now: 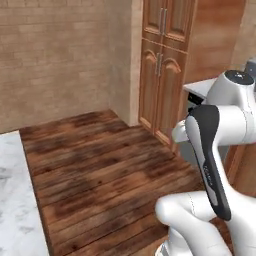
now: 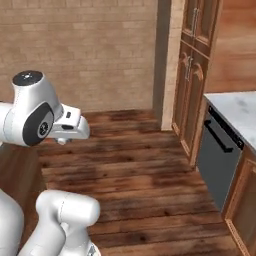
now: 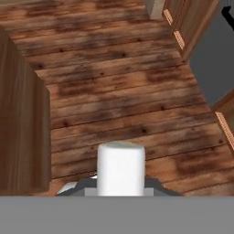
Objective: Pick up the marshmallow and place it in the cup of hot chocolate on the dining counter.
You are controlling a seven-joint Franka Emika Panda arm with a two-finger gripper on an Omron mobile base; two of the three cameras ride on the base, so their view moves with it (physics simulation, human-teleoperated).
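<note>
In the hand view the marshmallow [image 3: 121, 167], a white stubby cylinder, stands upright between my finger tips, high over the wooden plank floor. My gripper [image 3: 121, 188] is shut on it, and little of the fingers shows beside it. A corner of the dining counter's marbled top [image 1: 10, 200] lies along the left edge of the left base view. Its wooden base [image 3: 23, 132] stands at the left of the hand view. The cup of hot chocolate is out of view.
Tall wooden cabinets [image 1: 162, 65] stand in the far corner against a brick wall [image 2: 90, 50]. A grey dishwasher front [image 2: 217, 155] sits under the kitchen worktop [image 2: 237, 110] on the right. Open plank floor [image 1: 100, 170] stretches between the two counters.
</note>
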